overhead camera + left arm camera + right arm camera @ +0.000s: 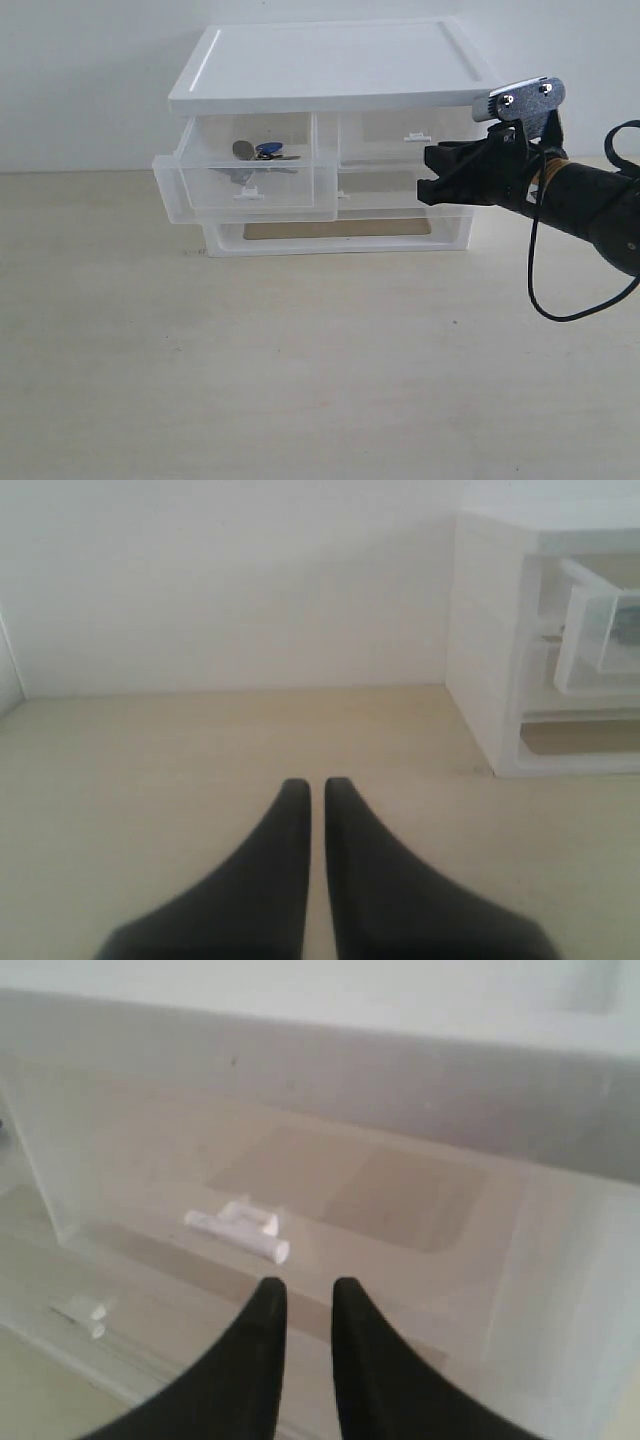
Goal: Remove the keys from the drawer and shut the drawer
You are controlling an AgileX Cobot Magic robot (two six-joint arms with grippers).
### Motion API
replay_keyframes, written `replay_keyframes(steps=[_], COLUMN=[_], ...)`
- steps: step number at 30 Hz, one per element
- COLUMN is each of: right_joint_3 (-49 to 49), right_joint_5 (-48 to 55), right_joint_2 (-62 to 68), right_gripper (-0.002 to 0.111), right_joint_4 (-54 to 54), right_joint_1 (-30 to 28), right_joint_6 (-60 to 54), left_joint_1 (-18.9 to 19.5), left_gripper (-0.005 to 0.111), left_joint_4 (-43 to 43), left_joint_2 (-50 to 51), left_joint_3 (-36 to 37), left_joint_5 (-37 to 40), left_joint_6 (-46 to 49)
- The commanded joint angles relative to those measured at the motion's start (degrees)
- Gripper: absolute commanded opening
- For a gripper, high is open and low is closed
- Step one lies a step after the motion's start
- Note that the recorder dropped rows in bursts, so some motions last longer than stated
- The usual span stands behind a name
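Right gripper (425,176), narrowly parted, empty, level with top row of organizer (330,65), seemingly poised for a reach; left gripper (312,782) clenched, moving well above table (150,740). Drawer (290,196) pulled out for access, keys (262,152) lying toward its rear, untouched.

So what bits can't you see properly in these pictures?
1. Exterior view: the keys are too small to count, and they sit behind the clear wall of the drawer.
2. Left wrist view: the drawer is cut off by the picture's edge, and what's inside is a blur.
3. Right wrist view: blurry clear plastic fills it, and the keys don't show.
4. Exterior view: the left gripper is outside the frame.
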Motion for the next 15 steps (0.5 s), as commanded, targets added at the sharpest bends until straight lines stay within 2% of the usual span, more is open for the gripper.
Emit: replay_keyframes(steps=[1,15], right_joint_3=[-0.48,-0.48], right_joint_5=[0.60,0.09], right_joint_2=[-0.32,-0.32], right_gripper=[0.017,0.017], right_joint_4=[4.32,4.32], right_joint_1=[-0.68,-0.68], right_joint_6=[0.02,0.02], left_joint_1=[0.14,0.14], left_gripper=[0.004,0.004], left_joint_4=[0.09,0.09], left_joint_2=[-0.24,-0.24], left_joint_3=[0.21,0.21], left_joint_5=[4.79,6.10], left_joint_6=[-0.58,-0.08])
